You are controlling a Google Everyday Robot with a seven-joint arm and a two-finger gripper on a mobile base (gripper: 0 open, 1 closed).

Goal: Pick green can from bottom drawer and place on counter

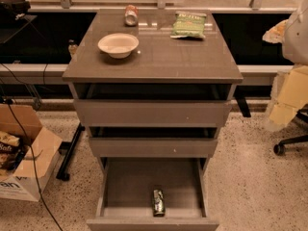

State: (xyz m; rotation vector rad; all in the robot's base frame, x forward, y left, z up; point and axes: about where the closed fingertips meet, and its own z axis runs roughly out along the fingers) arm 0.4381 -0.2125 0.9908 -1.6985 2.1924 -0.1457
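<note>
Speckled floor [250, 177] around cabinet [152, 114]; bottom drawer [134, 182] stood pulled out, green can [158, 202] lying just behind its front, reachable from above; tabletop [163, 57] carried bowl [118, 44], red can [131, 15]; end effector in view at right edge, open.

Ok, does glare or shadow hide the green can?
Camera view: warm light, glare on the counter toward its far edge; the bottom drawer is shadowed, yet the green can shows, lying near its front; the open gripper is in view at the right edge.
</note>
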